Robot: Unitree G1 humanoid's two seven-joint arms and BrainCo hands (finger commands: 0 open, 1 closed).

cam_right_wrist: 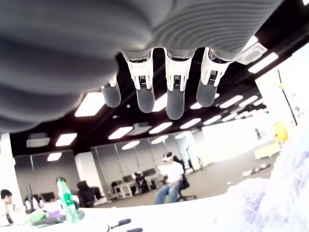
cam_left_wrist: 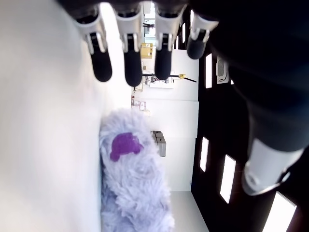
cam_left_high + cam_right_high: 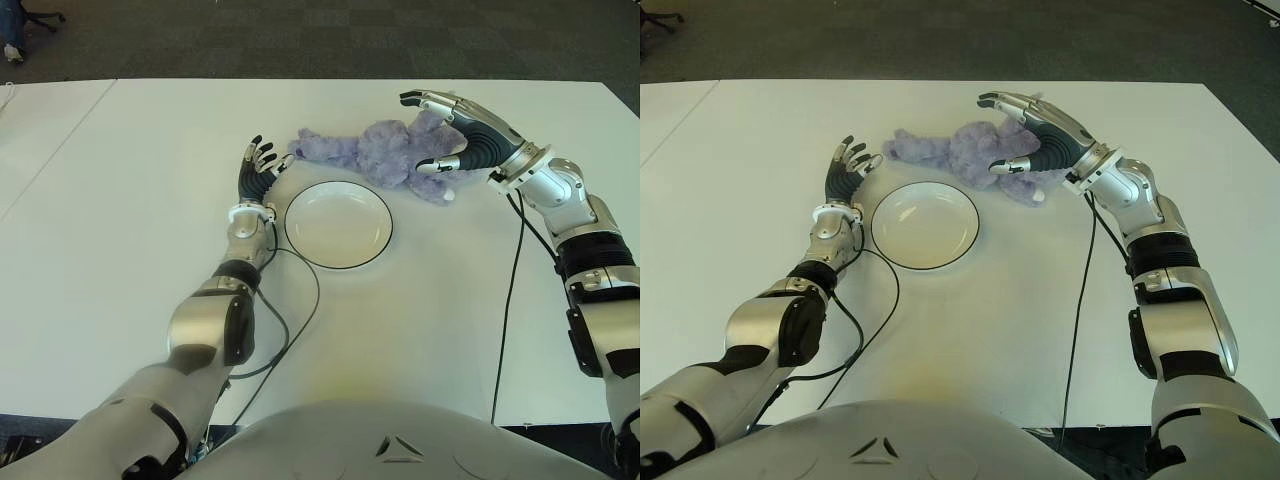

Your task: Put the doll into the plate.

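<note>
right hand: fingers spread, over purple plush doll, no grasp | left hand: fingers loose, left of white plate | doll on table behind plate

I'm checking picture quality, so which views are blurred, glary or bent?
Eye views: even light, sharp; faint shine on the white black-rimmed plate. Left wrist view: the white table washes out, and the fluffy purple doll is soft-edged. Right wrist view: the right hand is blurred; the ceiling lights curve.
</note>
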